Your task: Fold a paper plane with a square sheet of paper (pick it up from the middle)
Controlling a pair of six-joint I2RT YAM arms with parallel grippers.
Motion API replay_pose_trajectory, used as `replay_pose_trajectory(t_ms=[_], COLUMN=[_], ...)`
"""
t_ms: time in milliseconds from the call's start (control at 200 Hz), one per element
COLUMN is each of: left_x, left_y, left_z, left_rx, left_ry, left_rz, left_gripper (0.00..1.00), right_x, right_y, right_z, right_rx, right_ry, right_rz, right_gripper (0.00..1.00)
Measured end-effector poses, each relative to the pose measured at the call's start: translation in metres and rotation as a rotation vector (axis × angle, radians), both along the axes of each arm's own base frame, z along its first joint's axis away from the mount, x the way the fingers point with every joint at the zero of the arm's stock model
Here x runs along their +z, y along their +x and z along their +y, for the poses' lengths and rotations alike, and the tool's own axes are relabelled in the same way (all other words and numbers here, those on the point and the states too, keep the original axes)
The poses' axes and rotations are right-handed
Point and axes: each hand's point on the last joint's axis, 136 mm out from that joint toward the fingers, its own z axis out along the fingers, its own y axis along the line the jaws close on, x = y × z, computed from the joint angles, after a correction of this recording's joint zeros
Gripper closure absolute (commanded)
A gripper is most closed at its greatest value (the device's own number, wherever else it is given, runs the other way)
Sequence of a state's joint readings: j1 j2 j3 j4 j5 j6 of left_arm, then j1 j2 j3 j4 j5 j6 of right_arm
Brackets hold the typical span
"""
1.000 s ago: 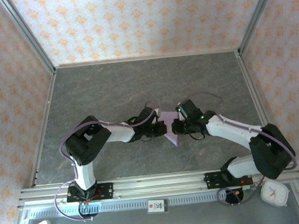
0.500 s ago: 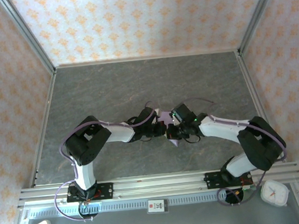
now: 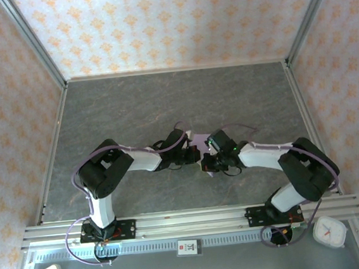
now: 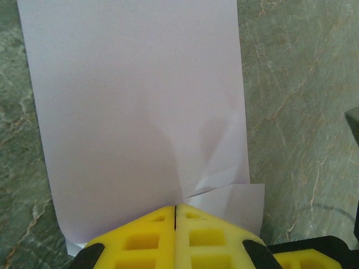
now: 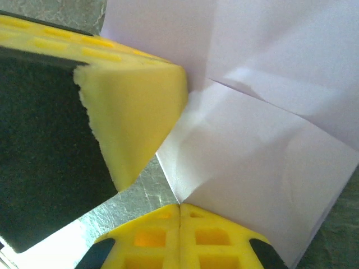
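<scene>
sheet of paper [image 4: 140, 112] pinched from both sides, mid table [image 3: 164, 104]
left gripper [image 4: 176, 216] and right gripper [image 5: 179, 210] both clamp shut on its edges, tips close together; if i let them pull apart or twist, i expect a tear or skewed crease.

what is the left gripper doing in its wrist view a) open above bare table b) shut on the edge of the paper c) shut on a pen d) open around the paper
b: the left gripper has its yellow fingers pressed together with no gap, and the lavender paper comes out from between them.
</scene>
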State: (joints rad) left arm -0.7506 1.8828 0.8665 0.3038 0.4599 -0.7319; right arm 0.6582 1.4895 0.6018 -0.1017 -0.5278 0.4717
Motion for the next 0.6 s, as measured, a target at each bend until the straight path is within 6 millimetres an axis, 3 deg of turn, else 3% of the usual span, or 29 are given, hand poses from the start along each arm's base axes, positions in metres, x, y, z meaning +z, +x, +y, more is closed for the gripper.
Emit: replay_pose_trajectory(t_ms=[275, 601], left_x=[0.000, -0.001], left_y=[0.000, 0.000], left_z=[0.000, 0.000], left_rx=[0.000, 0.001], left_ry=[0.000, 0.001], left_rz=[0.000, 0.001], left_gripper=[1.00, 1.00], right_x=[0.001, -0.001], right_y=[-0.002, -0.022], right_z=[-0.004, -0.024], right_rx=[-0.012, -0.079], right_ry=[0.029, 0.044], right_rz=[-0.036, -0.022], right_gripper=[1.00, 1.00])
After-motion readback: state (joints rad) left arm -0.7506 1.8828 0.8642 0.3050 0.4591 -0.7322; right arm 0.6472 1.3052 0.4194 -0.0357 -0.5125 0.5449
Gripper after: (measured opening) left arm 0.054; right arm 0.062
